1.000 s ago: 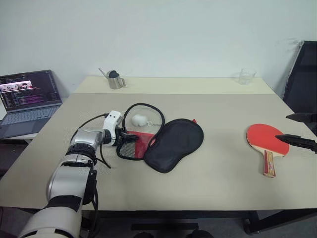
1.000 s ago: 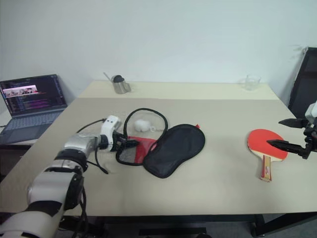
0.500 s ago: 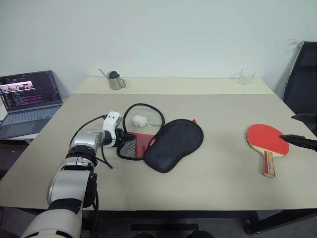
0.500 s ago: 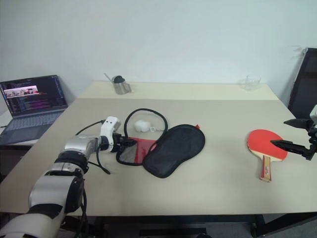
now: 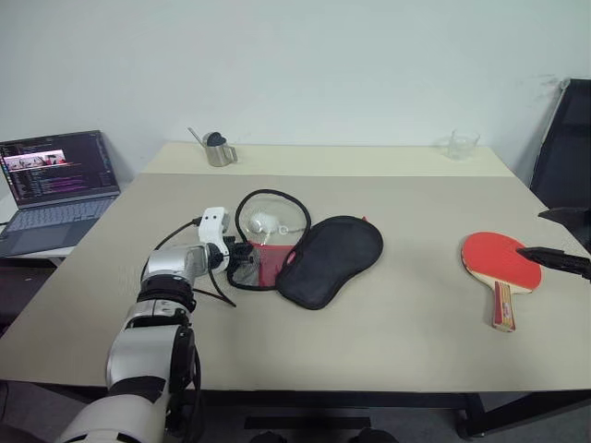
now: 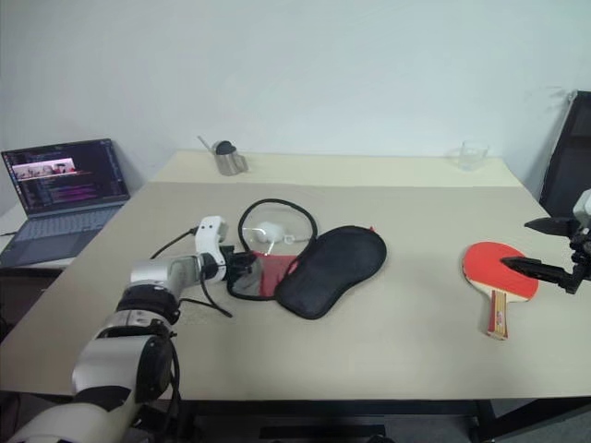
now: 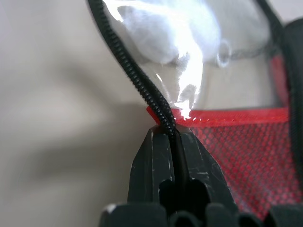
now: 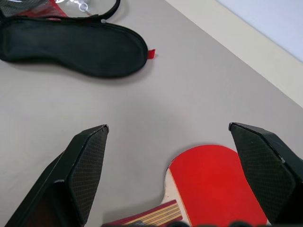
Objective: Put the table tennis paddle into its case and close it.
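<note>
step: moving the open case (image 5: 319, 258) at bench (image 5: 406, 341) centre
left pincer (image 7: 171, 135): clamped on the case's zip edge, 9 o'clock side
right pincer (image 8: 168, 156): spread wide, empty, above the paddle (image 5: 497, 263) at 3 o'clock
next: probably dragging the case further right and back, then fetching the paddle

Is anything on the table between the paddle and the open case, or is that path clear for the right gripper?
Nothing visible stands between them: bare table separates the paddle from the case. The right gripper hangs open over the paddle; the left gripper pinches the case's zipper edge.
</note>
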Robot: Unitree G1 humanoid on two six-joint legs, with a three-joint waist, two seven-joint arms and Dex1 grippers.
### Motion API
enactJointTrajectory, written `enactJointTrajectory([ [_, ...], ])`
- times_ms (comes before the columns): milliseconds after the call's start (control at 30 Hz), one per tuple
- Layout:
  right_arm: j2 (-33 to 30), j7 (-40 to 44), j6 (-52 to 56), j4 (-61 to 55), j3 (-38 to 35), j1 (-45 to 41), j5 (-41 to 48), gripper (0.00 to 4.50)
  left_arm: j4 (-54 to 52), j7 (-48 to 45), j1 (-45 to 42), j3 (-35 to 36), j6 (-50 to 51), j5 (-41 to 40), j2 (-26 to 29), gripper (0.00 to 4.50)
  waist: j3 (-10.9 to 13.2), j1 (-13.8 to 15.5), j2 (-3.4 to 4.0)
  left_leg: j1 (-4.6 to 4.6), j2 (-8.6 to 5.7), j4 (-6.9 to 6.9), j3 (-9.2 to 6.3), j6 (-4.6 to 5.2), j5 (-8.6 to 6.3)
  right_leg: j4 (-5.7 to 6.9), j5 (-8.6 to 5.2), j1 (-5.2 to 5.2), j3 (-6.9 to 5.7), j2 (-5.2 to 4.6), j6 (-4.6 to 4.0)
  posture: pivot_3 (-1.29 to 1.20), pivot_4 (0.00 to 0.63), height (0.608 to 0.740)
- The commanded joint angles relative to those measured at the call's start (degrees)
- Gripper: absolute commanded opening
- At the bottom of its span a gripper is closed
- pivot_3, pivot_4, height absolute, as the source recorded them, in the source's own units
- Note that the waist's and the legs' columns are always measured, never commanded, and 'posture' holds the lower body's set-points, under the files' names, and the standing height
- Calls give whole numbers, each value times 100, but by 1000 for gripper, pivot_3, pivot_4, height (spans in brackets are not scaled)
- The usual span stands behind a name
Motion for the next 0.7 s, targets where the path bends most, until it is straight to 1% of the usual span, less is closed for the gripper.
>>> enactJointTrajectory([
  [33, -125, -18, -113, -21, -15, -132, 7, 4500, -642, 512, 116, 114, -19, -154, -262, 31, 0, 2, 0, 0, 0, -1, 0, 0, 0, 0, 0, 0, 1, 0, 0, 0, 150, 740],
  [133, -126, -25, -120, -13, 24, -155, 10, 4500, -1082, 878, 274, 120, -35, -182, -553, 31, 0, 8, -1, -1, -1, -1, 0, 0, 0, -1, 0, 0, 1, 0, 1, 0, 150, 740],
  [233, -129, -25, -133, -6, 54, -173, 13, 4500, -1401, 1471, 345, 171, -364, -146, -954, 31, 0, 18, -1, -1, -1, 1, -3, -1, 0, 1, 0, 2, 3, 0, 1, 0, 150, 740],
  [333, -126, -26, -138, -13, 67, -175, 16, 4500, -1576, 1882, 376, 180, -635, -106, -1227, 31, 1, 42, -2, -1, -5, 3, -5, -1, 1, 0, 2, 5, 3, -1, 4, 0, 150, 740],
  [467, -114, -30, -126, -46, 49, -152, 17, 4500, -1501, 2343, 340, 182, -974, -62, -1491, 31, 2, 42, -3, 0, -8, 1, -2, -1, 0, -2, 2, 4, 4, 0, 4, 0, 150, 740],
  [567, -102, -37, -117, -72, 16, -112, 20, 4500, -1371, 2503, 297, 135, -1183, -35, -1589, 31, 3, 42, -4, 0, -10, 0, -4, -1, 0, -4, 2, 3, 3, 4, 4, 0, 150, 740],
  [700, -77, -53, -83, -158, -64, -3, 39, 4500, -1242, 3002, 243, 106, -1579, 87, -1751, 31, 3, 47, -5, -1, -11, 0, -3, -1, 0, -5, 2, 4, 2, 4, 4, 0, 150, 740],
])
